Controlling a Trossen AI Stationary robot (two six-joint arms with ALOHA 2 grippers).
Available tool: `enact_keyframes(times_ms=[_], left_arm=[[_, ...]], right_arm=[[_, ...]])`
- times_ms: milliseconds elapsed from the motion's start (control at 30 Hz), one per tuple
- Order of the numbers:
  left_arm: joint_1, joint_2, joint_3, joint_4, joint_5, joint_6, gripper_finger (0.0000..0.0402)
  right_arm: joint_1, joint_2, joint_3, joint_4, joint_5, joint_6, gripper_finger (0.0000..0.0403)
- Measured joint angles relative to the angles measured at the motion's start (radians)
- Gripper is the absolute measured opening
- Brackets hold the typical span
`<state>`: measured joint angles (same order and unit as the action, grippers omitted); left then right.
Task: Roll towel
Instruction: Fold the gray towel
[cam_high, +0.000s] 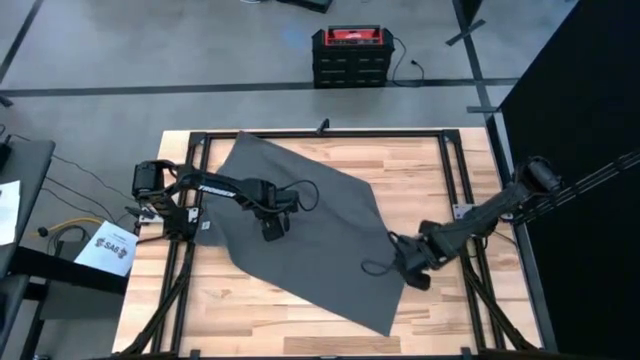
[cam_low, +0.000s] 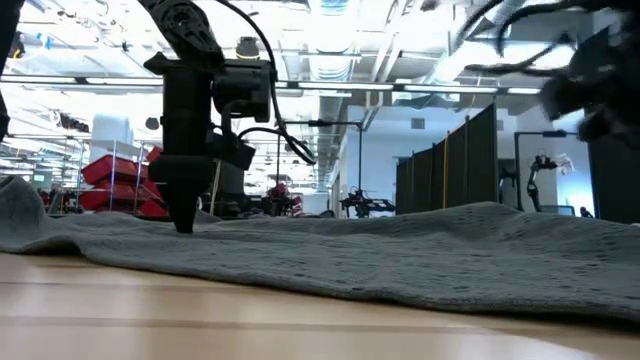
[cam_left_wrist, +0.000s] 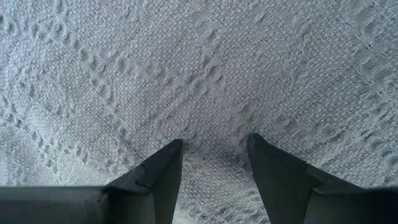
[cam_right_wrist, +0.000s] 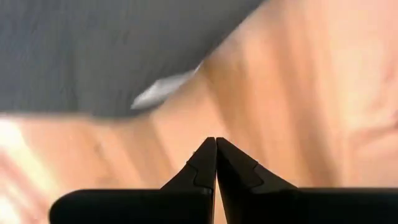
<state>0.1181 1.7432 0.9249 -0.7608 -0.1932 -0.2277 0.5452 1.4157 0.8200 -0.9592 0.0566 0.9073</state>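
Note:
The dark grey towel lies spread flat on the wooden table, turned at a slant, with one corner at the far left and one at the near right. My left gripper stands over the towel's left-middle part, pointing down, fingers open. My right gripper is shut with nothing in it. It hangs above bare wood just off the towel's right edge, where a small white label shows. In the low view it hangs well above the table. My left gripper comes from above, pointing down, and its open fingertips rest on the towel's top face, well inside its edges. No cloth is gathered between the fingers. The towel lies flat on the table under them.
Black frame rails run along the table's left, right and far sides. A red and black box stands on the floor beyond the far edge. A paper sheet lies at the left. Bare wood shows along the near edge.

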Motion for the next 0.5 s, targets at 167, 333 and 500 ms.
enact_keyframes(times_ms=[167, 333, 500], left_arm=[[-0.010, 0.000, 0.000, 0.003, -0.006, -0.024, 0.0173], [-0.027, 0.000, -0.002, 0.020, -0.022, -0.047, 0.0173], [-0.046, 0.000, -0.002, 0.048, -0.035, -0.047, 0.0173]], right_arm=[[0.071, -0.066, -0.025, 0.106, 0.027, 0.197, 0.0033], [0.070, -0.153, -0.116, 0.166, 0.114, 0.317, 0.0093], [-0.040, -0.238, -0.203, 0.279, 0.185, 0.330, 0.0158]])
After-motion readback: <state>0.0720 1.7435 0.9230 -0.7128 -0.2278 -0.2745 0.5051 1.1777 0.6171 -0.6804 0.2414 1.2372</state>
